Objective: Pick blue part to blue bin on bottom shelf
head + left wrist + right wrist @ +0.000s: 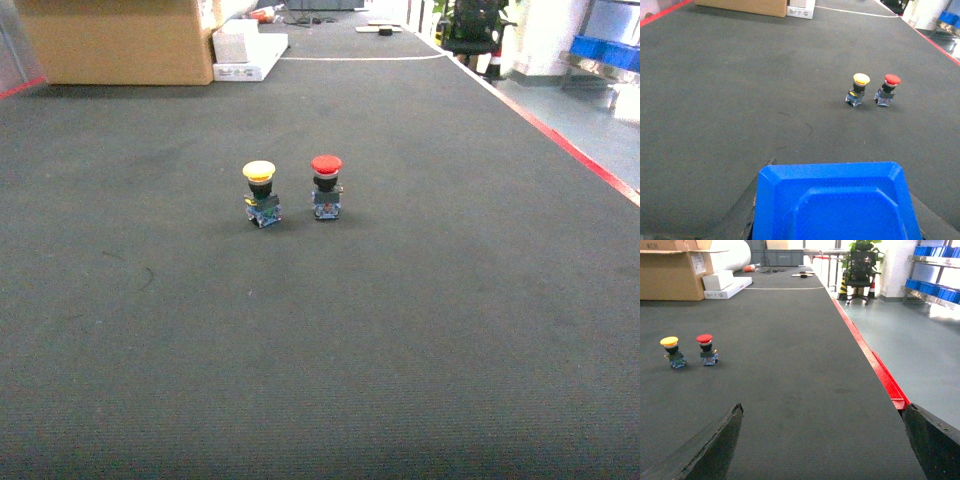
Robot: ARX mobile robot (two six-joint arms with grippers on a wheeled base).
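Observation:
In the left wrist view, a blue plastic piece with chamfered corners, the blue part (832,200), fills the space between my dark fingers (740,212). My left gripper (835,205) is shut on it, held up short of the dark mat's near edge. My right gripper (822,440) hangs open over bare mat near the red edge strip, with nothing between its fingers. Neither gripper shows in the head view. Far to the right stands a steel rack with rows of blue bins (930,288). I cannot tell which of them is the task's blue bin, and the bottom shelf is not clear from here.
A yellow-capped button (260,193) and a red-capped button (326,186) stand upright side by side on the dark mat (320,340). A cardboard box (115,40) and white boxes (248,50) sit at the far left. A red strip (880,375) marks the mat's right edge.

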